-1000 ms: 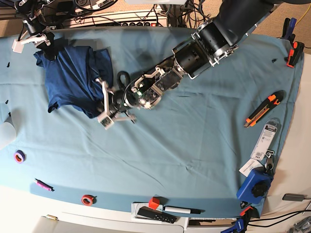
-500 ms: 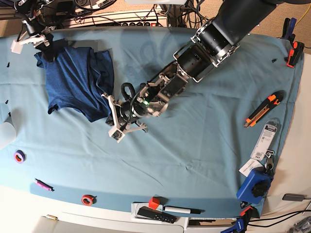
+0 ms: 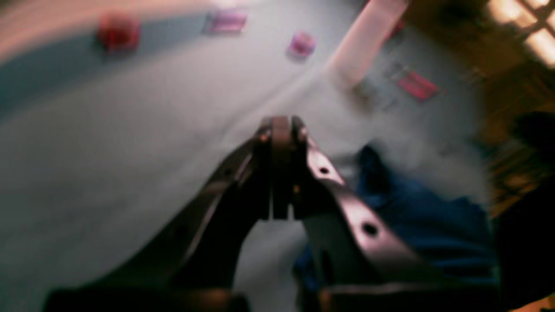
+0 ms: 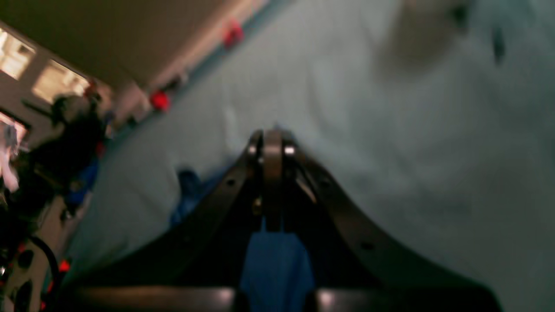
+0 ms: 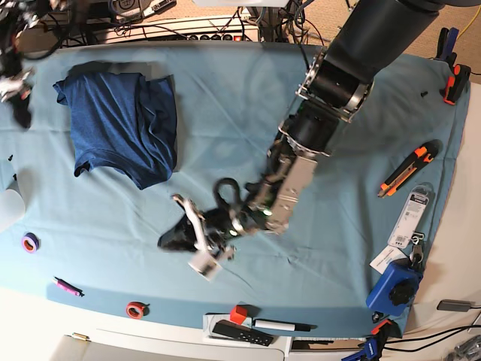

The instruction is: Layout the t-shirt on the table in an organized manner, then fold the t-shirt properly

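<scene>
Up at the far left the t-shirt [image 5: 120, 124] sits rumpled on the bench [image 5: 316, 248]; the left claw [image 5: 199, 241], pinched shut and empty, hangs well off toward the near side.

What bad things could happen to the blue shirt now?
1. The t-shirt lies bunched and doubled over near the table's far corner; both grippers are shut and off it, so folding now would likely trap wrinkles.
2. The left gripper is blurred mid-swing high and clear of the cloth; coming down, it might snag and ruck it.
3. The purple tape roll and red tape roll sit along the near side; a spread shirt could drag over them.
</scene>
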Action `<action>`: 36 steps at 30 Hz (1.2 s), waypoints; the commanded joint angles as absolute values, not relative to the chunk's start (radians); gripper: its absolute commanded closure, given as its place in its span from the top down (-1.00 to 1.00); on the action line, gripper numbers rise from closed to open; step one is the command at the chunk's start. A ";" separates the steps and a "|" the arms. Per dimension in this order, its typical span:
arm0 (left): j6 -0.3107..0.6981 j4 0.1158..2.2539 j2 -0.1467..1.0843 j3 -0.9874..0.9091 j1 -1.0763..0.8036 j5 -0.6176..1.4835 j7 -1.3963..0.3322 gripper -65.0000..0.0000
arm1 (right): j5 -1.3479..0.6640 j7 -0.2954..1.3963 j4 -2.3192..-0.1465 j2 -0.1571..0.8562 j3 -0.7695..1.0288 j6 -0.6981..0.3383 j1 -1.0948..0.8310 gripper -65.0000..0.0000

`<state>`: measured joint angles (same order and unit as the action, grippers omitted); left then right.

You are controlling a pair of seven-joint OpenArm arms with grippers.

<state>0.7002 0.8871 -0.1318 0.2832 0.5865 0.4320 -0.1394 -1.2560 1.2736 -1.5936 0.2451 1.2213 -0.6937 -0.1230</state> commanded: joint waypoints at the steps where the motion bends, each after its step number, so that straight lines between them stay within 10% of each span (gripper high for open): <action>1: 0.698 0.904 -0.129 0.254 0.606 0.448 -0.084 -1.00 | -1.282 1.252 -1.610 0.282 1.224 -0.698 -0.107 -1.00; 10: 0.698 0.959 0.076 0.077 0.426 0.370 0.099 -1.00 | -1.245 1.237 -1.610 0.319 1.223 -0.698 -0.053 -1.00; 21: 0.698 1.533 0.284 0.033 -0.034 0.369 0.113 -1.00 | -1.248 1.244 -1.612 0.319 1.129 -0.698 -0.090 -1.00; 36: 0.698 1.849 0.358 -0.322 -0.628 0.492 0.068 -1.00 | -1.430 1.396 -1.662 0.297 1.075 -0.698 -0.478 -1.00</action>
